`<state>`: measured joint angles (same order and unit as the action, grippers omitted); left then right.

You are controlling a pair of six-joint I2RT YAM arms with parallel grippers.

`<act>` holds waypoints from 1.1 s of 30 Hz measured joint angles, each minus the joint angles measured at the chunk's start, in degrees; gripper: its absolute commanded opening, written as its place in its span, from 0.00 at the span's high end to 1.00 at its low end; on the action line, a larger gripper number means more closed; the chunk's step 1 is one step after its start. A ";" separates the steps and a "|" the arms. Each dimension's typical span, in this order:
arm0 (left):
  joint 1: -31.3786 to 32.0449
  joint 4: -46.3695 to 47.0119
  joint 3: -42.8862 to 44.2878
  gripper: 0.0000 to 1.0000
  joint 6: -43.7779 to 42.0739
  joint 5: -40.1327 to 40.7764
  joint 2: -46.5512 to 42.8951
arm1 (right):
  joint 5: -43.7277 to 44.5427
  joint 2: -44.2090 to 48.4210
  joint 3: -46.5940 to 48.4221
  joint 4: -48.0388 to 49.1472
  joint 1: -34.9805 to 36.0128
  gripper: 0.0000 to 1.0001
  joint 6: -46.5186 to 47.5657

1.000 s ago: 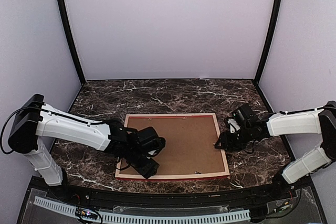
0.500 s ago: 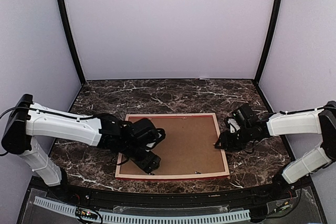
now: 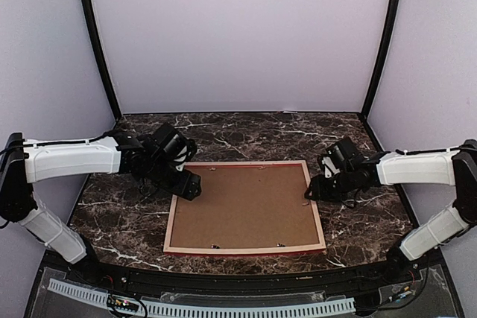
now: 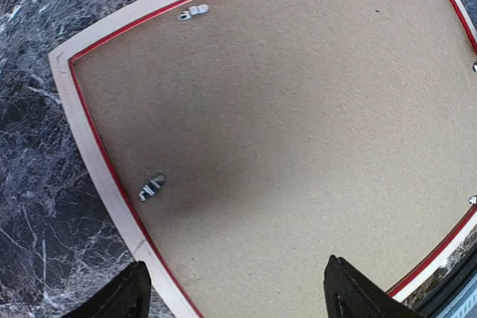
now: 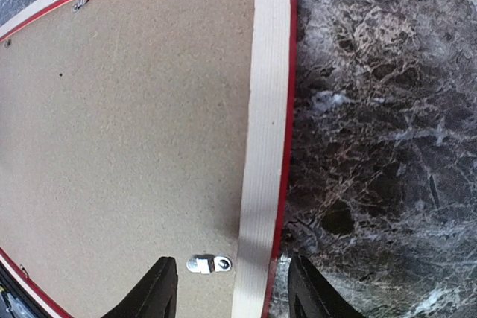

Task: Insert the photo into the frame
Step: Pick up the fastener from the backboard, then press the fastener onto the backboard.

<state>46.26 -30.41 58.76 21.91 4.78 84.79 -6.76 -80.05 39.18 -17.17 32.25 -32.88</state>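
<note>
Query: frame location?
Reply: The frame [image 3: 246, 248] lies face-down on the marble table [image 3: 253, 135], with the backing board [image 3: 246, 202] seated inside it.
Query: gripper states?
Reply: Left gripper [image 4: 235, 292] is spread wide near the far-left corner. Right gripper [image 5: 232, 288] is parted, its fingers straddling the right rail beside a metal tab [image 5: 209, 264].

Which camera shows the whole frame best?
Top external: the whole frame shows, lying back up. Left wrist catches one corner and the backing board; right wrist one side rail, parts of two others and much of the board.
</note>
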 measured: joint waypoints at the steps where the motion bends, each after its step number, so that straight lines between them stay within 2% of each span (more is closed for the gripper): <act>1: -1.44 -0.13 0.02 0.16 -0.28 -0.35 0.00 | 0.24 -0.57 0.59 0.00 0.00 0.49 0.07; 11: -10.93 -1.27 0.02 0.16 -1.60 -1.36 0.81 | 3.50 -5.92 4.00 -0.46 0.00 0.60 1.44; 17: -13.90 -1.27 -0.48 0.13 -2.73 -2.82 1.95 | 4.26 -7.02 4.31 -0.59 -0.02 0.78 2.10; 21: -14.60 -1.22 -0.59 0.10 -3.76 -4.26 4.48 | 4.28 -7.43 4.31 -0.61 -0.02 0.85 2.19; 33: -15.21 -0.92 0.48 0.10 -6.27 -6.71 13.53 | 4.20 -7.37 4.31 -0.59 -0.02 0.88 2.14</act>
<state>31.05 -31.33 59.24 15.64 -1.93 98.32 -2.57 -87.42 43.48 -17.76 32.23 -30.74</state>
